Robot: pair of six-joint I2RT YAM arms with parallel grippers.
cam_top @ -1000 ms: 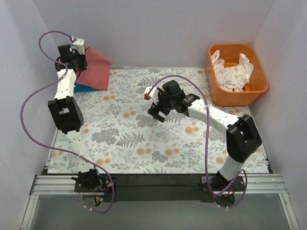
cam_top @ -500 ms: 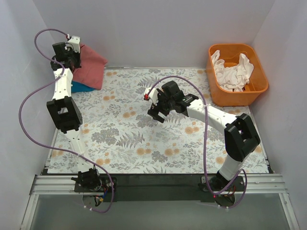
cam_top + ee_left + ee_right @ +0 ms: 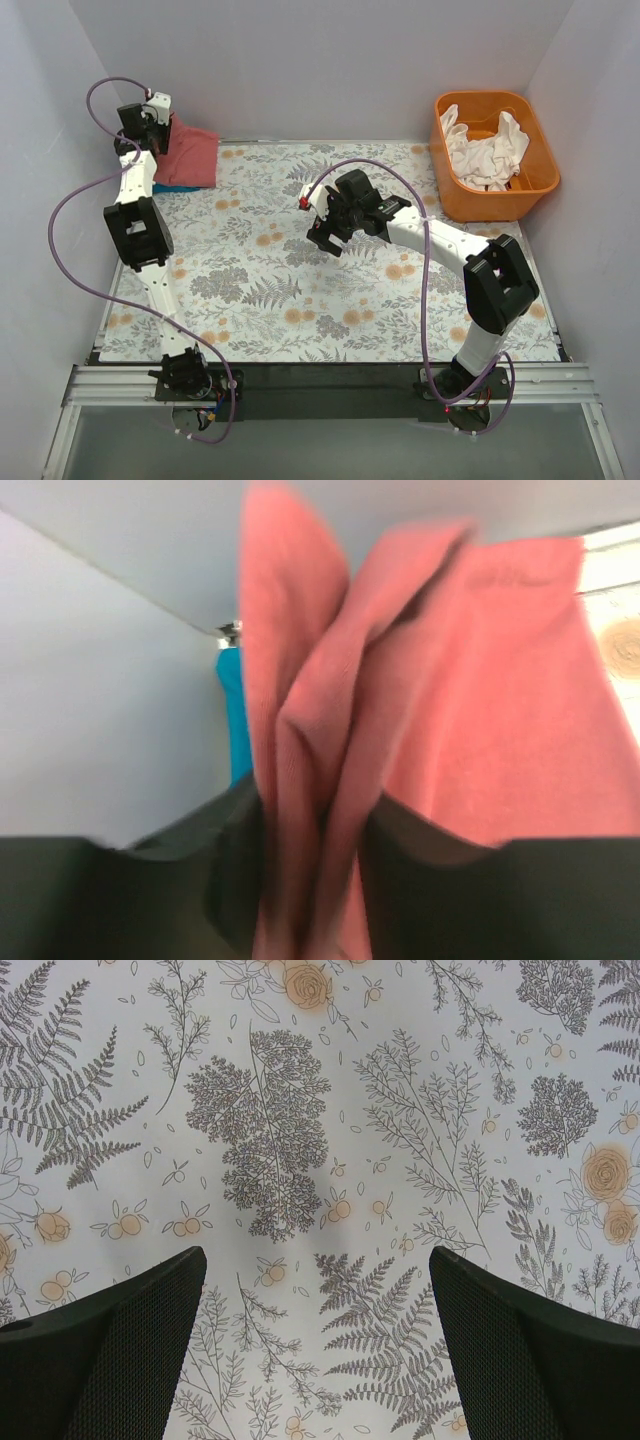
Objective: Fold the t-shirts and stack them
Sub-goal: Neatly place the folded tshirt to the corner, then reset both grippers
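My left gripper (image 3: 160, 135) is at the far left corner of the table, starting to let go of a folded red t-shirt (image 3: 190, 155). The shirt hangs from the jaws over a blue folded t-shirt (image 3: 175, 186) that lies on the cloth. In the left wrist view the red shirt (image 3: 440, 710) is bunched between my fingers (image 3: 230, 880) and the blue shirt (image 3: 232, 710) shows behind it. My right gripper (image 3: 322, 232) is open and empty above the middle of the floral cloth (image 3: 300, 290). White t-shirts (image 3: 490, 150) lie crumpled in the orange basket (image 3: 540, 180).
The orange basket stands at the far right corner. White walls close in the left, back and right sides. The right wrist view shows only the floral cloth (image 3: 320, 1160) between my open fingers (image 3: 110, 1350).
My left gripper has moved the red shirt back and down toward the far left corner, over the blue shirt. The right gripper has hardly moved.
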